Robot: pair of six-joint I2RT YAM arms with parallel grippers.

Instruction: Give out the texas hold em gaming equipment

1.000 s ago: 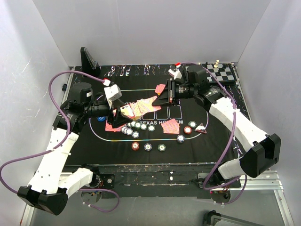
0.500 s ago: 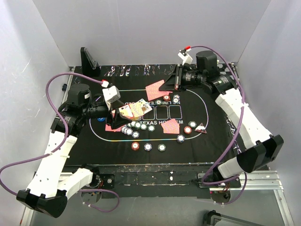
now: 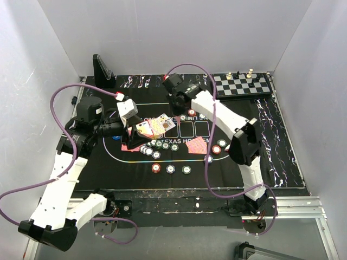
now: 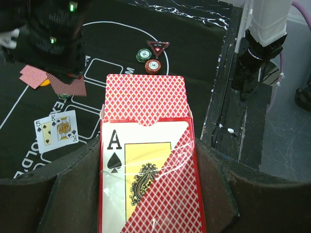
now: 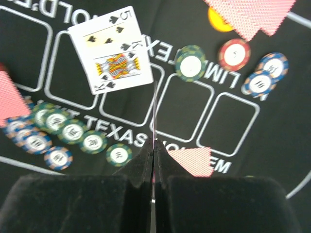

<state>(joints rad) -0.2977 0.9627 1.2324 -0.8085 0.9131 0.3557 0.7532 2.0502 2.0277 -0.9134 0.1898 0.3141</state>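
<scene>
1. The left tool (image 4: pixel 148 167) is clamped on the deck (image 4: pixel 145 104), with a finger against each long side. Red-backed cards stick out of the box's far end.
2. The right tool (image 5: pixel 153 158) is pressed together on one card (image 5: pixel 153 111). The card shows edge-on as a thin line up the middle of the right wrist view.
3. In the top view the right arm (image 3: pixel 217 116) stretches from lower right to upper centre, with its elbow over the right end of the mat (image 3: pixel 122 162). The two tools are near each other but apart, mid-frame.
4. A face-up pair (image 5: pixel 112 48), a five and a king, lies tilted across the printed box outlines at upper left of the right wrist view. The held card's far end is just beside the pair's lower right corner.
5. A chip row (image 5: pixel 68 131) curves through the lower left, close to the right tool's finger.
6. A green chip (image 5: pixel 190 65), a red chip (image 5: pixel 233 54) and blue chips (image 5: pixel 265 75) sit at upper right.
7. Face-down cards (image 5: pixel 252 17) at top right overlap a yellow disc (image 5: pixel 216 20).
8. Three chips (image 3: pixel 171 169) line up near the mat's near edge, lower centre.
9. The marker (image 4: pixel 158 47) sits at upper centre of the left wrist view, near the mat's edge.
10. The chessboard (image 3: pixel 244 85) lies along the back edge at upper right, and a stand (image 3: pixel 102 69) is at upper left.
11. A marbled strip of bench (image 3: pixel 282 141) runs between the mat and the right wall.
</scene>
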